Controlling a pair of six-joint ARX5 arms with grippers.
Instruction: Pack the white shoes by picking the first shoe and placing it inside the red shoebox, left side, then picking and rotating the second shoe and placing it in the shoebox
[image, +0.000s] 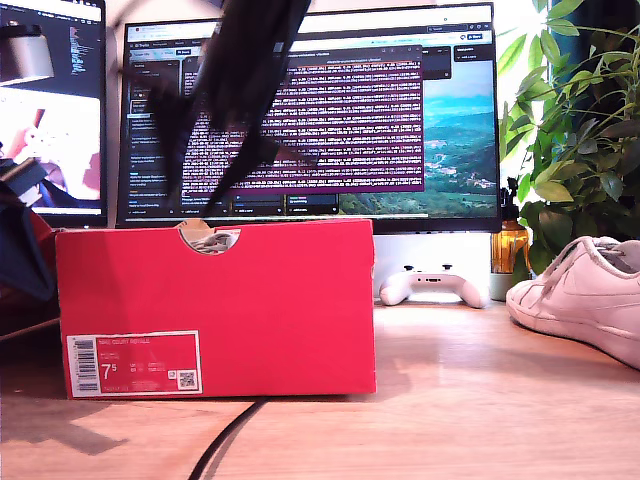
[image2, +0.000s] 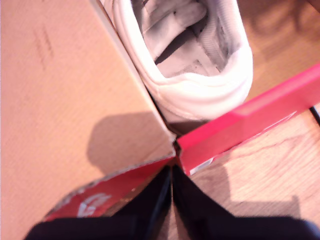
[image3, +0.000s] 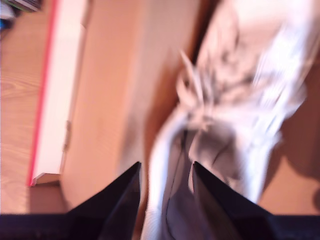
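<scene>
My first gripper (image2: 171, 175) hung clenched on nothing, jaws pressed together right over a corner of the box (image2: 250, 120), with the heel of the boxed shoe (image2: 200, 85) just beyond it, tight against the cardboard wall. My second gripper (image3: 165, 170) had its fingers parted astride that shoe's collar. The view was too blurred to tell whether it pinched or merely straddled, and the shoe's long axis ran straight away from the claw. In the exterior view an arm (image: 235, 90) smeared dark across the upper centre, above the box at lower left. The loose shoe (image: 585, 295) lay at the right edge of the frame, well apart from the box and toe pointing toward it. I judged that gap to be the crux: bare table (image: 450, 400) lay between, a controller (image: 433, 287) sat behind, and a cable (image: 225, 435) trailed in front.
</scene>
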